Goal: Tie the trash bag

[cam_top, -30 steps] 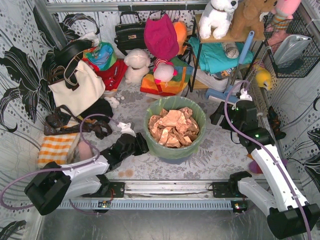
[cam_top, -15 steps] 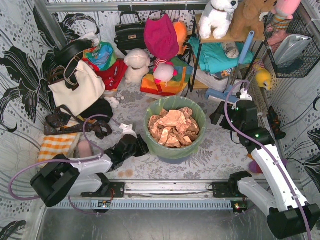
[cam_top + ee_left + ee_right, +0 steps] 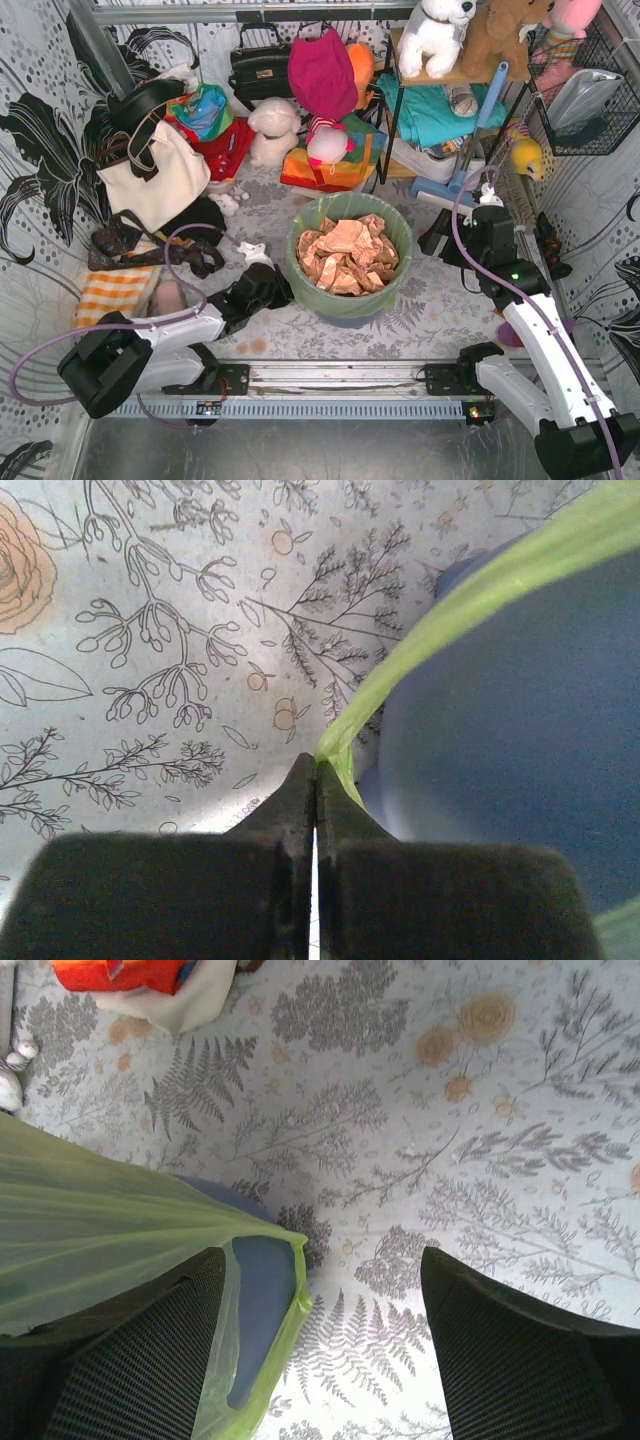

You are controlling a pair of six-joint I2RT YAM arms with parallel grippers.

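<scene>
The trash bag [image 3: 345,297] is thin light-green film lining a round blue-grey bin, with crumpled tan paper [image 3: 347,255] filling it. My left gripper [image 3: 282,289] sits low at the bin's left side. In the left wrist view its jaws [image 3: 318,772] are shut on a pulled strip of the bag's edge [image 3: 470,590], beside the blue bin wall [image 3: 500,740]. My right gripper [image 3: 436,233] is at the bin's right side. In its wrist view it [image 3: 320,1330] stands open, with a flap of the bag [image 3: 100,1225] draped by its left finger [image 3: 150,1350], not pinched.
A white tote bag [image 3: 165,180] and an orange checked cloth [image 3: 115,290] lie to the left. Plush toys [image 3: 275,130], a black handbag [image 3: 262,65] and a shelf rack [image 3: 450,100] crowd the back. A wire basket [image 3: 585,100] hangs at the right.
My left gripper has gone from partly open to shut on the bag's edge at the bin's left side, and its arm shifted slightly. The right gripper stays open.
</scene>
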